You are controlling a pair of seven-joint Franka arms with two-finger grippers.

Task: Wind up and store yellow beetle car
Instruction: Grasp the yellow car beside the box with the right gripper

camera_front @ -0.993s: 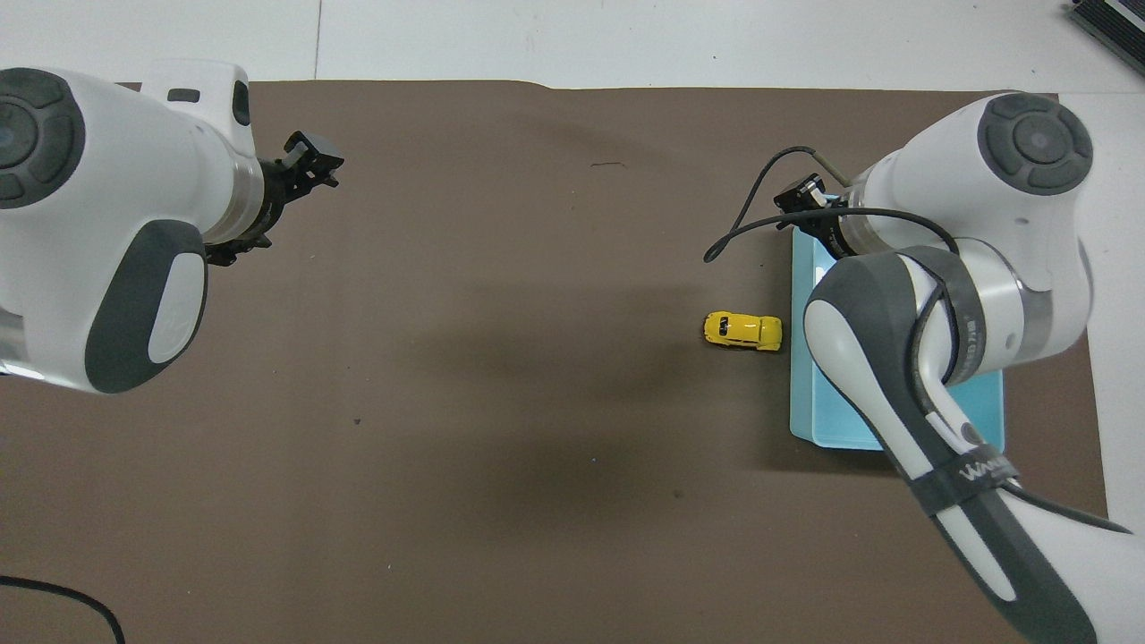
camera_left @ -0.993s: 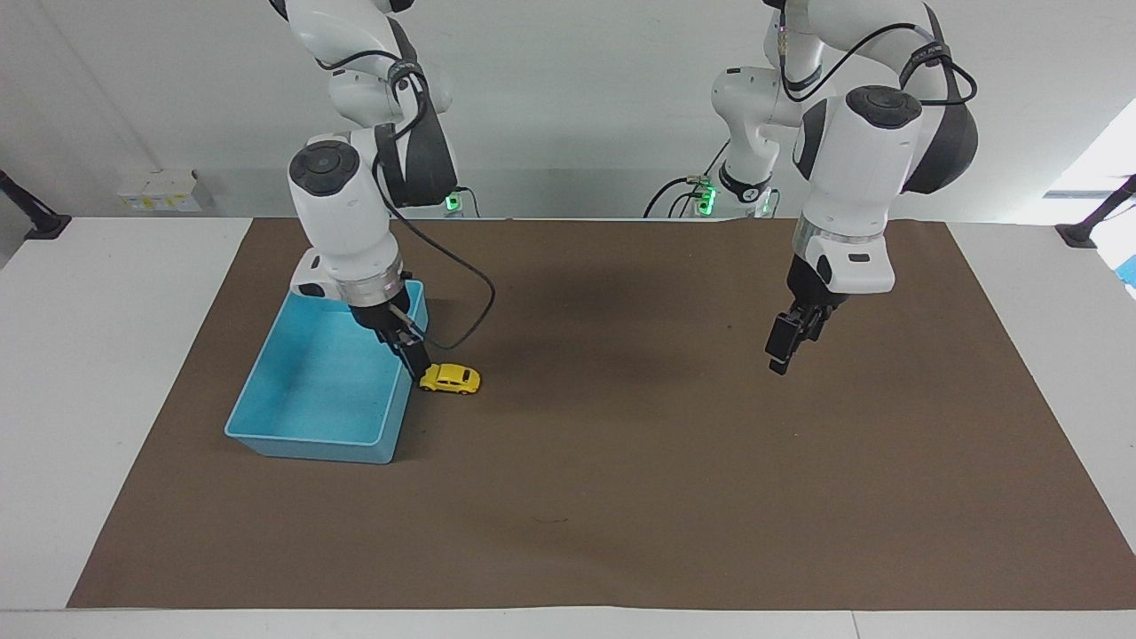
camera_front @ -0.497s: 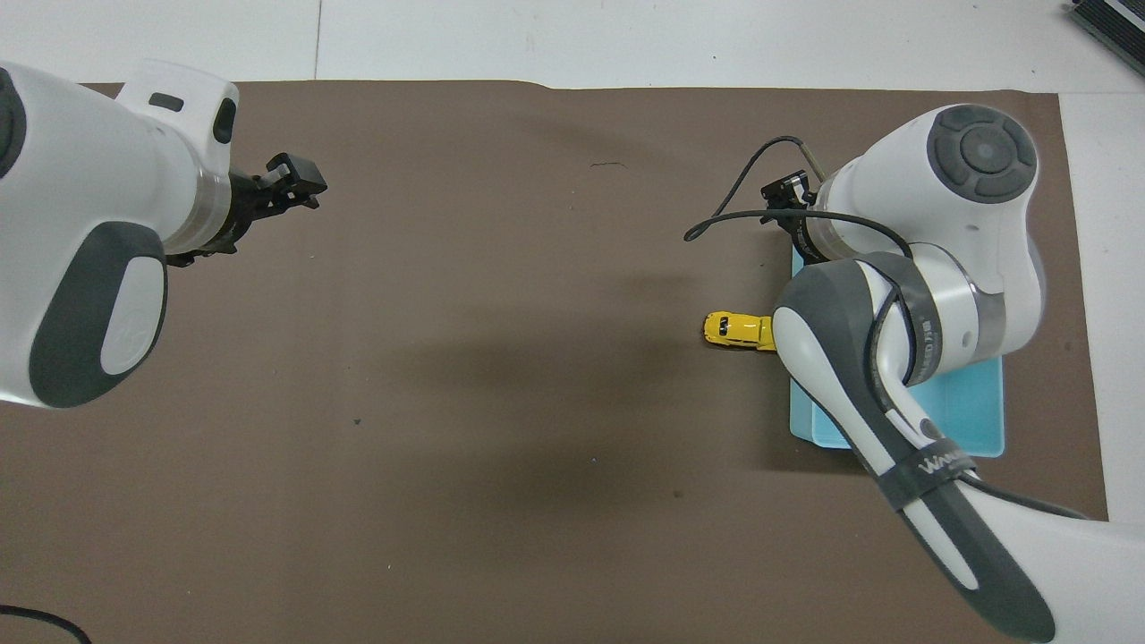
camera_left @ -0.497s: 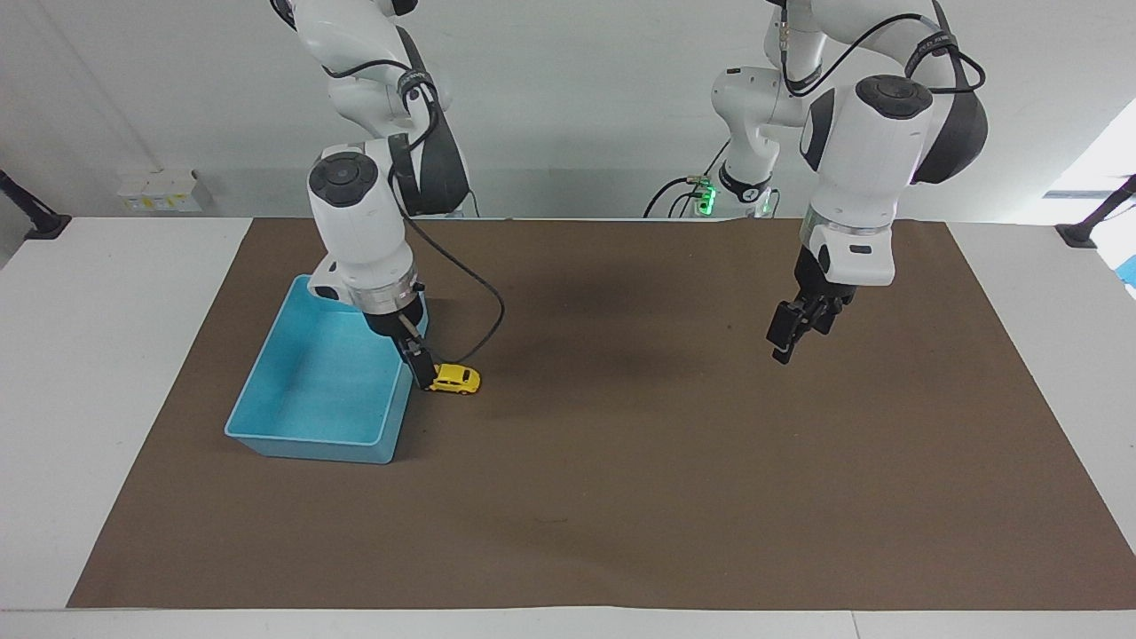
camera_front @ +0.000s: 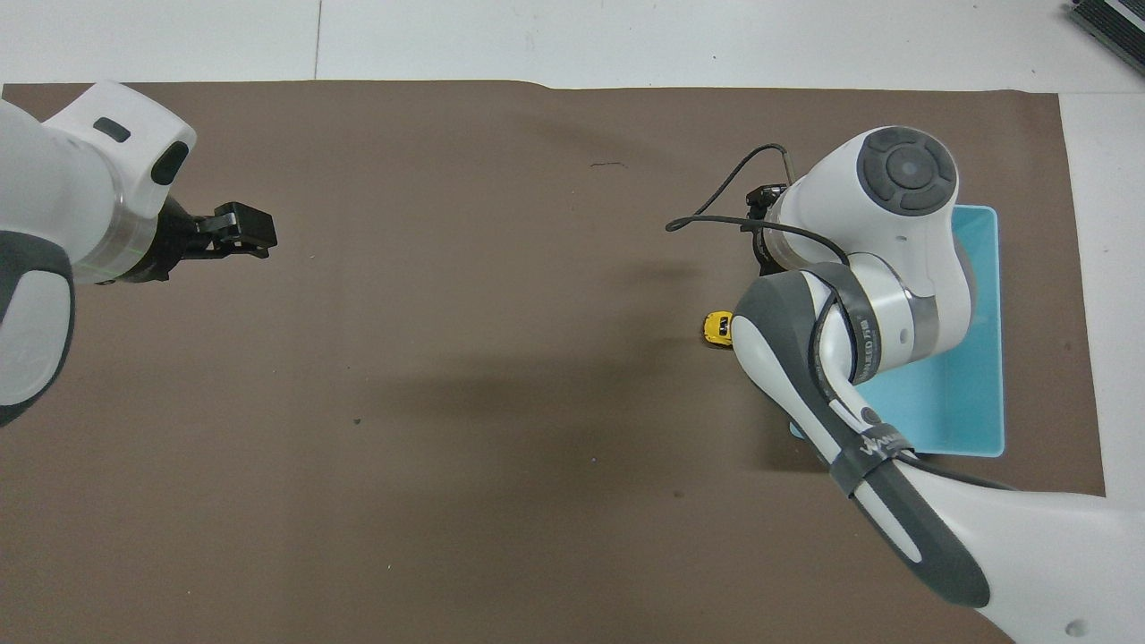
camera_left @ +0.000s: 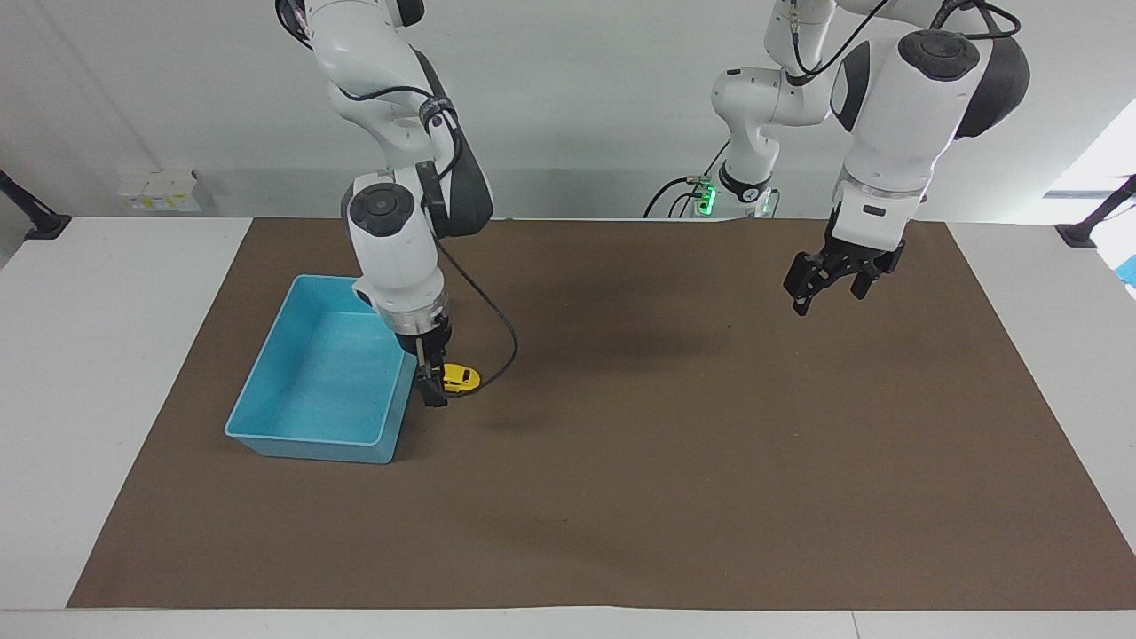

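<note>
Left end effector point(camera_left: 834, 286) hanging in the air over bare brown mat point(camera_left: 674, 461) toward the left arm's end of the worktop point(camera_left: 115, 337), fingers spread apart, gripping nothing. Right end effector point(camera_left: 435, 383) sitting low right at the yellow beetle car point(camera_left: 462, 379), car lying on the mat just beside the blue bin's point(camera_left: 266, 435) long wall; fingers' state impossible to tell, arm covering most of the car point(camera_front: 717, 327) from overhead.
</note>
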